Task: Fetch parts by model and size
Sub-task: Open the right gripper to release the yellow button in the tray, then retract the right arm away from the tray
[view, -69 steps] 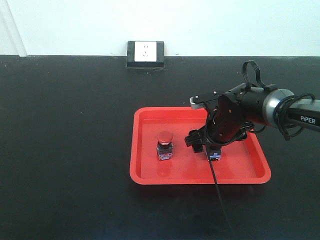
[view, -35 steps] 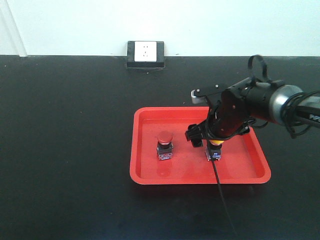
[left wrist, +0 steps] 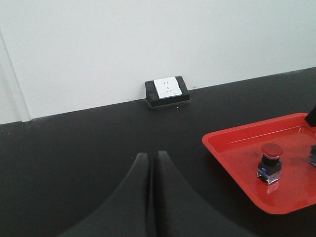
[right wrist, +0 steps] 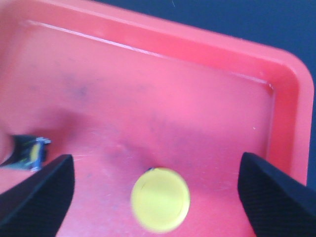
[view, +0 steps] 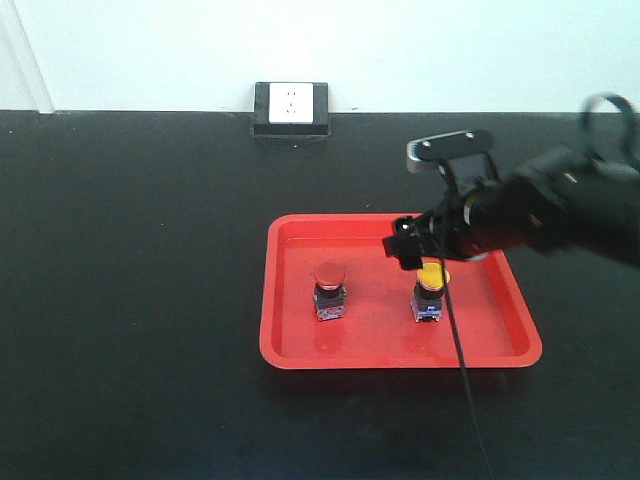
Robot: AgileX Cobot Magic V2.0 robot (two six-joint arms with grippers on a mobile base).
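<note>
- Red tray (view: 500,352): red-capped switch (view: 329,292) upright inside, left part; yellow-capped switch (view: 430,293) upright, right part.
- Right gripper (right wrist: 157,190) above yellow-capped switch, released, fingers spread wide.
- Left gripper (left wrist: 152,197) clenched, outside tray.

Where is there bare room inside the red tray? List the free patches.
The red tray is bare along its front edge, between the red-capped switch and the yellow-capped switch, and across the back-left floor. Tightest is around the yellow one, where the open right gripper hangs overhead.
</note>
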